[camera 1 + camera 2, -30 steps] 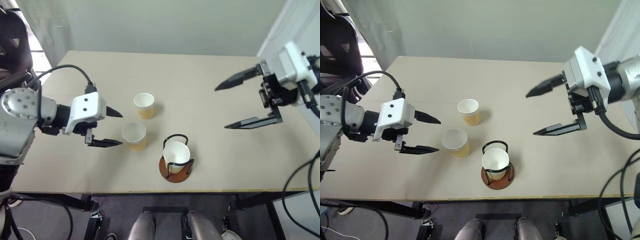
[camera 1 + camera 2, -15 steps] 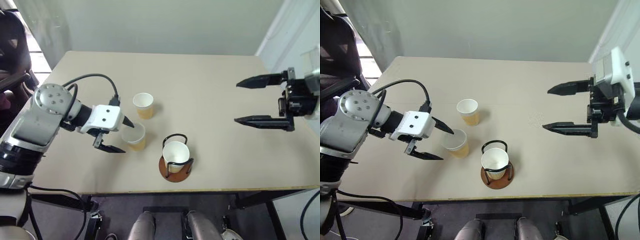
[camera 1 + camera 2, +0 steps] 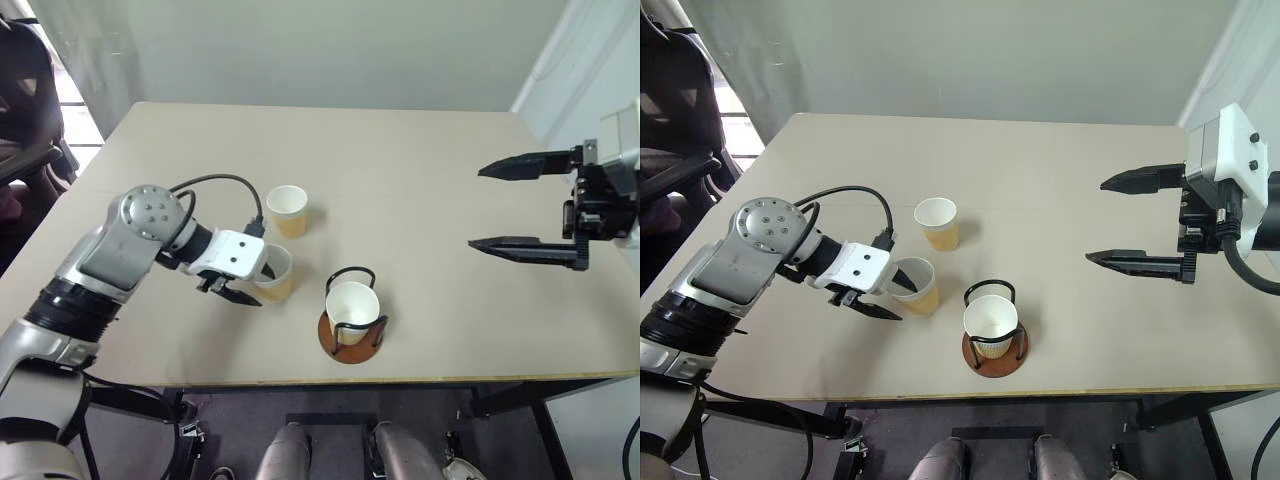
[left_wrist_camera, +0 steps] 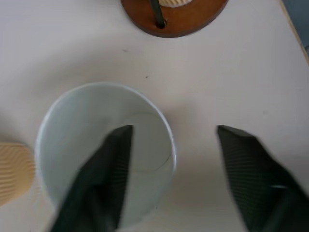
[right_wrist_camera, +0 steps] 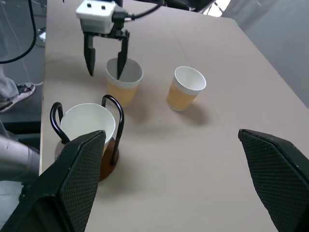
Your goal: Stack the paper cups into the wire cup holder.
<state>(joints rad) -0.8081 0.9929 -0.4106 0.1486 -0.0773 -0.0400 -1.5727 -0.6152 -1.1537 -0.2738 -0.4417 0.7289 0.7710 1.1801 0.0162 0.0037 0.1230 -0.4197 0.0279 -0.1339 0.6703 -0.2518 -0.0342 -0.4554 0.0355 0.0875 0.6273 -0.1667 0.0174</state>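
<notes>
Left gripper (image 3: 896,292) has dropped onto the nearer tan paper cup (image 3: 919,288), one finger inside, one outside, half-closed astride its wall for a rim pinch. Black wire cup holder (image 3: 994,335) alongside already holds one cup. Right gripper (image 3: 1137,218) waits wide open, empty.

There are three paper cups (image 3: 937,222) (image 3: 915,285) (image 3: 990,325), one wire cup holder (image 3: 994,355) and one table (image 3: 1060,180).

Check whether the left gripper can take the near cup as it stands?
Probably yes: the left gripper straddles the near cup's wall, one finger inside, one outside, with nothing blocking.
</notes>
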